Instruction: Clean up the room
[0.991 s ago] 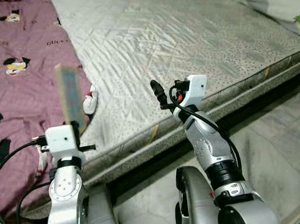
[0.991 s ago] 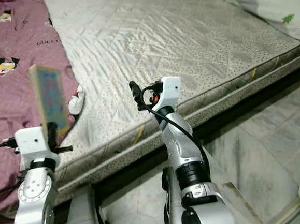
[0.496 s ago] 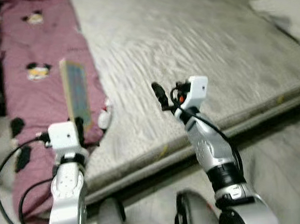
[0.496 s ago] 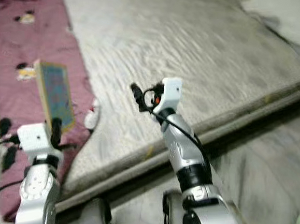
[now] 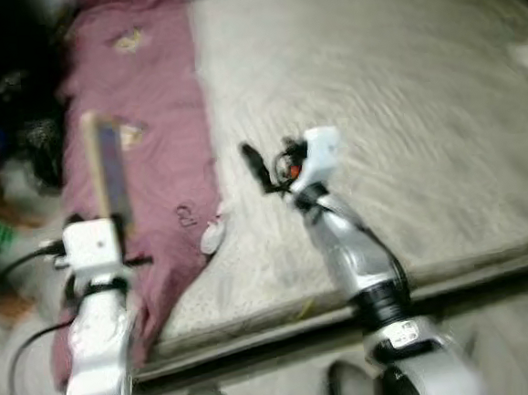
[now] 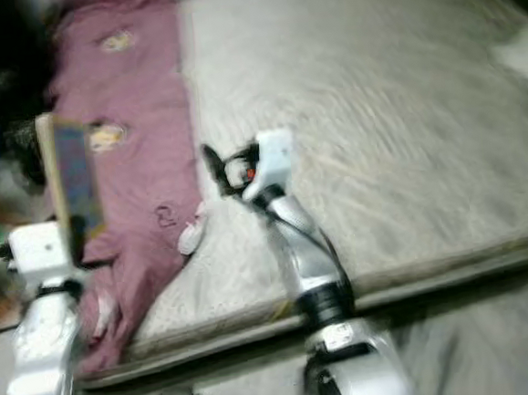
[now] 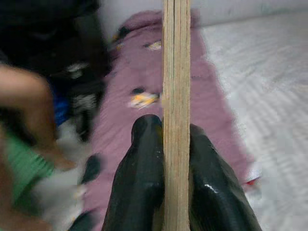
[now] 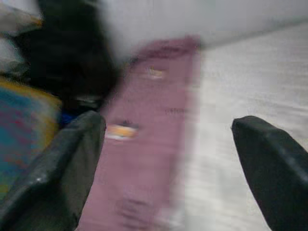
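Our left gripper pinches a thin, flat board upright at ten o'clock, above the maroon blanket. Our right gripper gapes wide over the seemingly quilted mattress.

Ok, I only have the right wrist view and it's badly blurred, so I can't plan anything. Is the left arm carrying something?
Observer: Yes. The left tool is shut on a thin flat board, held upright on edge.
Operator: What does the board look like from the front?
Observer: In the head views the board has a pale rim and a bluish face; details are too blurred to read.
Operator: And where is my right tool relative to the bed?
Observer: The right tool is raised over the grey mattress, open and holding nothing, beside the purple blanket.
Operator: Anything loose on the bed?
Observer: A small white item lies at the blanket's edge; too blurred to identify.
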### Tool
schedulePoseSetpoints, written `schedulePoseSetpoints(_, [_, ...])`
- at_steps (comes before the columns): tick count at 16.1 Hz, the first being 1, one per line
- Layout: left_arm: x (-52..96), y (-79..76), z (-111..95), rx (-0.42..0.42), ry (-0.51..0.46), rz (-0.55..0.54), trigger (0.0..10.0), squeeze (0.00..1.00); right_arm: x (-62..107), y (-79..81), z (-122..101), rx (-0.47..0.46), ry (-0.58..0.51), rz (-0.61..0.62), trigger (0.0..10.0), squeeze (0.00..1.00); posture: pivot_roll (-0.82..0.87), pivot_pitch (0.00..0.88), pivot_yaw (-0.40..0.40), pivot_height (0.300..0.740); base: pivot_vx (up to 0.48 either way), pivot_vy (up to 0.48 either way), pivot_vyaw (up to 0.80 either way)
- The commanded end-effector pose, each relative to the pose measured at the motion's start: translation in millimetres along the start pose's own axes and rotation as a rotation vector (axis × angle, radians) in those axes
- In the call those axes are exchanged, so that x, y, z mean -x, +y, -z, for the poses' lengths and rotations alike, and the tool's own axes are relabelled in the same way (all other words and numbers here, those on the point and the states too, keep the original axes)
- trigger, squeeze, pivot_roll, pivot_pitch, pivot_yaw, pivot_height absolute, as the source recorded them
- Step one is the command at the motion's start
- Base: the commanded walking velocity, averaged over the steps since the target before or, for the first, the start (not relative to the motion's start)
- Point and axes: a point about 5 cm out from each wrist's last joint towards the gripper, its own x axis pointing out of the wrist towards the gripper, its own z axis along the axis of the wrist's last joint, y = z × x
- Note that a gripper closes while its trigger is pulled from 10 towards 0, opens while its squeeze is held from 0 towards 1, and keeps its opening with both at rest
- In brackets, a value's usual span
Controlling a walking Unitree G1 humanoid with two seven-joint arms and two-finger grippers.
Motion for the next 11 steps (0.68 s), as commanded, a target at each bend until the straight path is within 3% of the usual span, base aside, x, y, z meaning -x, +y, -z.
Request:
schedulePoseSetpoints(1, [1.3, -5.0, -7, -0.015, -0.036, 0.029, 10.0, 0.00, 2.7, -0.7, 5, 0.009, 0.009, 0.001, 10.0, 0.00, -0.03, 0.091, 0.020, 0.740, 0.000, 0.000, 0.00])
schedulePoseSetpoints(3, [0.9, -2.8, -5, -0.016, -0.026, 0.020, 10.0, 0.00, 7.8, -6.1, 20, 0.117, 0.082, 0.007, 10.0, 0.00, -0.03, 0.089, 0.022, 0.740, 0.000, 0.000, 0.00])
schedulePoseSetpoints(4, [1.0, -1.5, -5, -0.016, -0.026, 0.015, 10.0, 0.00, 9.1, -9.8, 21, 0.108, 0.081, 0.013, 10.0, 0.00, -0.03, 0.088, 0.023, 0.740, 0.000, 0.000, 0.00])
schedulePoseSetpoints(5, [0.9, -0.9, -5, -0.016, -0.026, 0.013, 10.0, 0.00, 8.9, -11.6, 20, 0.093, 0.071, 0.025, 10.0, 0.00, -0.03, 0.088, 0.023, 0.740, 0.000, 0.000, 0.00])
schedulePoseSetpoints(6, [0.8, -0.2, -5, -0.015, -0.024, 0.007, 10.0, 0.00, 8.0, -11.8, 14, 0.167, 0.041, 0.028, 10.0, 0.00, -0.03, 0.085, 0.026, 0.740, 0.000, 0.000, 0.00])
schedulePoseSetpoints(8, [0.6, -0.7, -5, -0.016, -0.023, 0.011, 10.0, 0.00, 7.1, -11.0, 12, 0.178, 0.016, 0.027, 10.0, 0.00, -0.03, 0.084, 0.025, 0.740, 0.000, 0.000, 0.00])
schedulePoseSetpoints(9, [-0.1, -1.4, -5, -0.017, -0.024, 0.014, 10.0, 0.00, 7.1, -7.9, 10, 0.226, -0.010, 0.010, 10.0, 0.00, -0.03, 0.085, 0.023, 0.740, 0.000, 0.000, 0.00])
schedulePoseSetpoints(10, [-0.2, -1.4, -5, -0.016, -0.023, 0.013, 10.0, 0.00, 7.6, -8.1, 11, 0.206, -0.008, 0.026, 10.0, 0.00, -0.03, 0.086, 0.022, 0.740, 0.000, 0.000, 0.00])
schedulePoseSetpoints(11, [-0.2, -1.8, -5, -0.016, -0.022, 0.008, 10.0, 0.00, 7.9, -15.7, 20, 0.161, 0.065, 0.099, 10.0, 0.00, -0.03, 0.086, 0.019, 0.740, 0.000, 0.000, 0.00])
